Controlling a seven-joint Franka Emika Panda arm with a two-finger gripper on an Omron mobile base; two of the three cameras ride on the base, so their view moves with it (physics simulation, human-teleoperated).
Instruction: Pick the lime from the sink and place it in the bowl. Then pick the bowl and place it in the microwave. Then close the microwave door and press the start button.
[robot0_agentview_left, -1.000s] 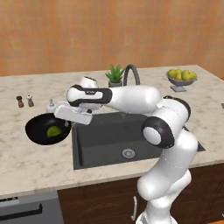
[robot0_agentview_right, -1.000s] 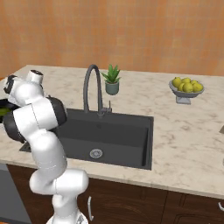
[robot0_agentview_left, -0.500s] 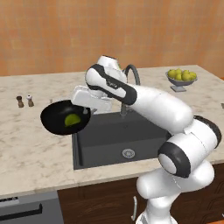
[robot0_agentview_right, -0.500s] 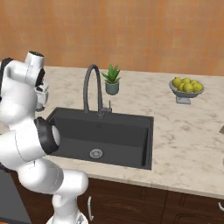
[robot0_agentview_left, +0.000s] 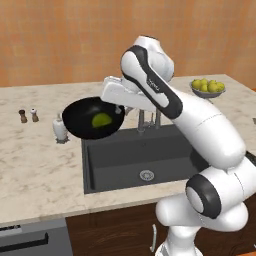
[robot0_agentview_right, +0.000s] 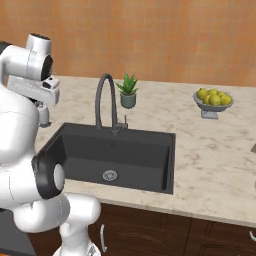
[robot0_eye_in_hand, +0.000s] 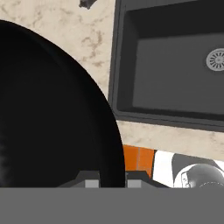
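Bowl (robot0_agentview_left: 93, 119) held up in the air above the counter, at the sink's left edge, with the lime (robot0_agentview_left: 102, 120) lying inside it a little right of its middle. In the left base view the bowl is tipped, its open face turned toward the camera and slightly up, its rim at about three o'clock meeting the gripper (robot0_agentview_left: 119, 107). The round bowl shows no long axis; the lime reads as a slightly flattened oval, its longer side running roughly nine to three.

The gripper's fingers are pinched on the bowl's rim: in the hand view the two dark tips stand either side of the black wall (robot0_eye_in_hand: 57, 113), which curves up from six o'clock toward eleven and covers the left half of that picture. To the right of it in the same view lies the sink (robot0_eye_in_hand: 175, 74), its silver drain (robot0_eye_in_hand: 215, 59) near three o'clock.

In the left base view the sink (robot0_agentview_left: 145, 157) sits below and to the right of the bowl, the faucet (robot0_agentview_left: 142, 120) rising at its back edge behind the arm. A small white bottle (robot0_agentview_left: 60, 129) stands on the counter (robot0_agentview_left: 35, 160) just left of the bowl, and two small shakers (robot0_agentview_left: 28, 115) stand farther out toward nine o'clock. A grey dish of yellow-green fruit (robot0_agentview_left: 207, 87) rests on the counter at about two o'clock, well apart from the bowl. In the right base view a potted plant (robot0_agentview_right: 128, 91) stands behind the faucet.
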